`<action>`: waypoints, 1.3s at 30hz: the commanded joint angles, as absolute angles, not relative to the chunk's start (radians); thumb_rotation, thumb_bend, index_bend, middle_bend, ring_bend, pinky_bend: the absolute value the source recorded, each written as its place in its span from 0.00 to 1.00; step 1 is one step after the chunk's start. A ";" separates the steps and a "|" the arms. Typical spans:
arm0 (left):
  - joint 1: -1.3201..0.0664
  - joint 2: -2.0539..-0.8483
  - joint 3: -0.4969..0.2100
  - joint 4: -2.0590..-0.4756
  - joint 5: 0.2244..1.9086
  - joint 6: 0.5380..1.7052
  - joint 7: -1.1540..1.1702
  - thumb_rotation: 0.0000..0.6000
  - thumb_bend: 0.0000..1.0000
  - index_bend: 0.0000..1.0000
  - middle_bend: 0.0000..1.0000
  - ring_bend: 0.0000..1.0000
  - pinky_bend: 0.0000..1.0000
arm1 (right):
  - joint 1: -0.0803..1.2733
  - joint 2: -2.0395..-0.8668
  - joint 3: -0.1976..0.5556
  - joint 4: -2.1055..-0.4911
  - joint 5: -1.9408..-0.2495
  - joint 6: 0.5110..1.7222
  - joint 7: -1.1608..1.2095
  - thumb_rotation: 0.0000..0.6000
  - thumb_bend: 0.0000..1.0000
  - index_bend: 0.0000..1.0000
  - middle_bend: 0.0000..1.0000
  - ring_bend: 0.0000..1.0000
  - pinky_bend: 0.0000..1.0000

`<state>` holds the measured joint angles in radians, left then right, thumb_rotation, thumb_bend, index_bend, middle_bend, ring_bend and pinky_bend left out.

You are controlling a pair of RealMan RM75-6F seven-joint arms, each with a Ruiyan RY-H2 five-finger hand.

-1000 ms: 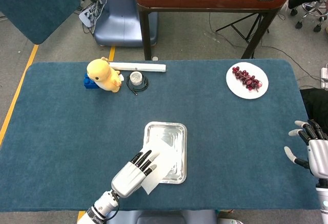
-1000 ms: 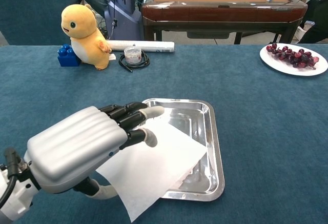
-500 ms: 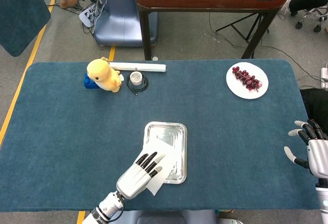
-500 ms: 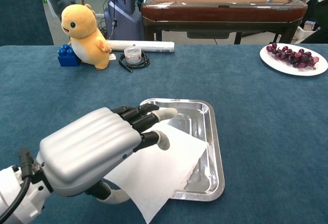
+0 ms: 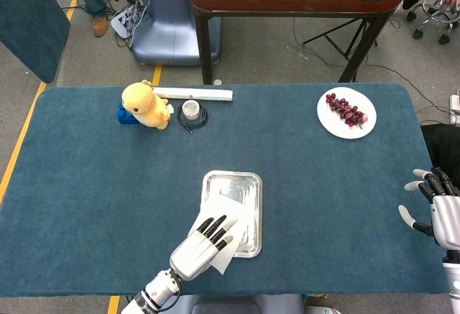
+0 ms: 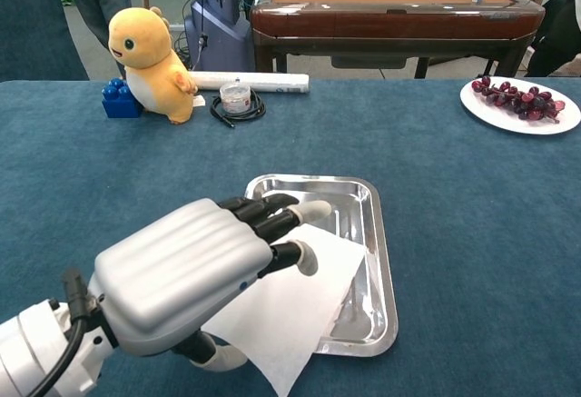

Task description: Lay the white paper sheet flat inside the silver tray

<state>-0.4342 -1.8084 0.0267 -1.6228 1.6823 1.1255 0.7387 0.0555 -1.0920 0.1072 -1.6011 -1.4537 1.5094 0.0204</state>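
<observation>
The silver tray lies at the table's near middle, also in the chest view. The white paper sheet covers its near left part. One corner slopes off the tray's near left edge, and the far right corner rests inside. My left hand holds the sheet at the tray's near left, with fingers stretched over the paper and the thumb underneath. My right hand hangs at the table's right edge, fingers spread, holding nothing.
A yellow plush duck with a blue brick stands at the far left. Beside it lie a white roll and a small round tin on a black cable. A plate of grapes sits far right.
My left hand has moved right and slightly nearer with the sheet. More of the paper now lies over the tray. The right hand has not moved.
</observation>
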 commanded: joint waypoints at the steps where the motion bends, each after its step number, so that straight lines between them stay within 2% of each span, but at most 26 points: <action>1: -0.436 -1.811 0.028 -1.625 1.681 1.125 0.743 1.00 0.06 0.29 0.04 0.00 0.16 | 0.055 -1.091 0.107 -1.602 -1.454 1.511 0.021 1.00 0.27 0.41 0.24 0.12 0.32; 15: -0.447 -1.834 0.019 -1.633 1.655 1.120 0.778 1.00 0.06 0.29 0.04 0.00 0.16 | 0.056 -1.091 0.108 -1.600 -1.451 1.507 0.024 1.00 0.27 0.41 0.24 0.12 0.32; 39: -0.497 -1.889 -0.060 -1.574 1.540 1.097 0.822 1.00 0.06 0.29 0.04 0.00 0.16 | 0.059 -1.092 0.108 -1.596 -1.446 1.501 0.026 1.00 0.27 0.41 0.24 0.12 0.32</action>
<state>-0.4962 -1.8878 -0.0597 -1.5743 1.5422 1.0962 0.8211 0.0587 -1.0919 0.1085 -1.5965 -1.4465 1.5006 0.0262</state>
